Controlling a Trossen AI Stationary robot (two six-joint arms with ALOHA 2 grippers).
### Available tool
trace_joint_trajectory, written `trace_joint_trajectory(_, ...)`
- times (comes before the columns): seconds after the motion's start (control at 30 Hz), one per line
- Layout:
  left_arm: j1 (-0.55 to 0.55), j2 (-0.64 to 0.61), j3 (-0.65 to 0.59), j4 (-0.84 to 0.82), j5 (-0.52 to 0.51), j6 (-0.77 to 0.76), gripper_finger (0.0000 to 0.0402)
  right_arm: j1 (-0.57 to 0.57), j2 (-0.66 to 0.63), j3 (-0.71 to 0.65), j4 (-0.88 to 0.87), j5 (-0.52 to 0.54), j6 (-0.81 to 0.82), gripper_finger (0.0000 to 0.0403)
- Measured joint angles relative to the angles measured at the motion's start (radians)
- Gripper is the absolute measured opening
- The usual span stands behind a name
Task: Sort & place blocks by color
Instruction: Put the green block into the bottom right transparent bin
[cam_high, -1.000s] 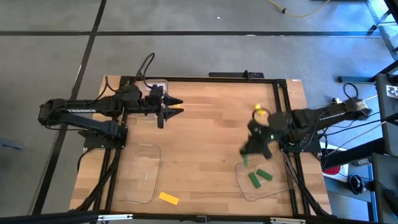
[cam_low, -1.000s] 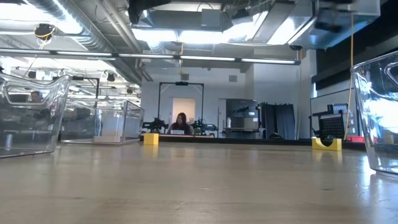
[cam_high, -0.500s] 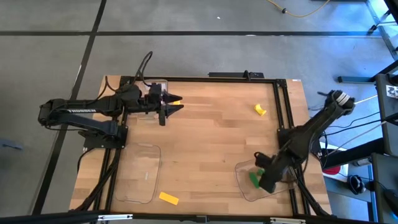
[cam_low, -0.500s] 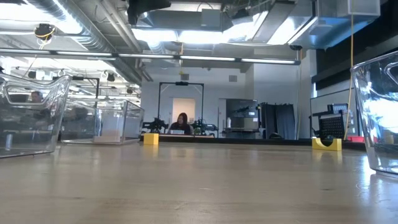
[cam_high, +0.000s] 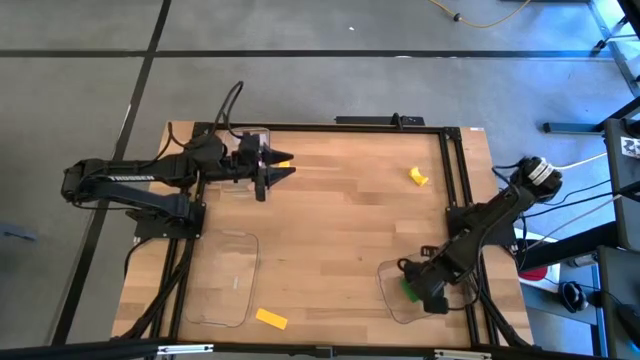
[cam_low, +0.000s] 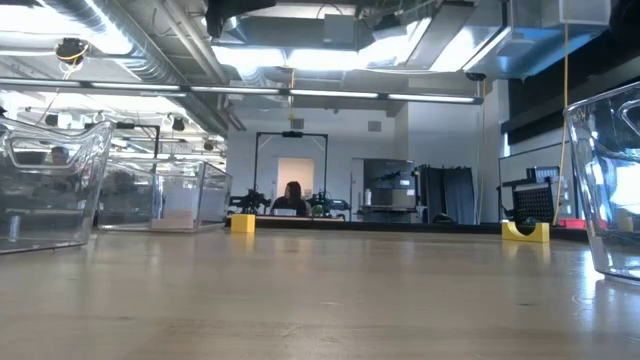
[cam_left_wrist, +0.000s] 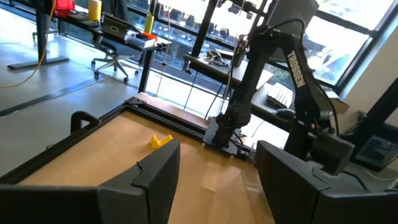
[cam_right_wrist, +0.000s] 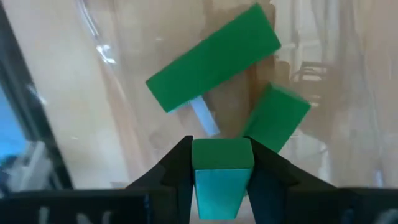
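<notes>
Right hand (cam_right_wrist: 221, 163) clamps a green block (cam_right_wrist: 221, 175) over two green blocks (cam_right_wrist: 212, 58) in a clear tray (cam_high: 392, 295).

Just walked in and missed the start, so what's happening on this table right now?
The robot is sorting blocks by colour. The right gripper hangs over the clear tray at the table's near right, shut on a green block, with two more green blocks lying in the tray below it. The left gripper waits, open, at the far left. Yellow blocks lie loose on the table, one near the other clear tray, one far right.
</notes>
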Motion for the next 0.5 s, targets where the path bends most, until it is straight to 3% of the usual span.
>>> trace_joint_trajectory(0.23,-0.001,0.0,0.0,0.024,-0.02,-0.026,0.0202,-0.031,0.083,0.118,-0.126,0.008,-0.221,0.011)
trace_joint_trajectory(0.5,-0.001,0.0,0.0,0.026,-0.023,-0.025,0.0202,-0.044,0.134,0.191,-0.134,0.009,-0.396,0.011)
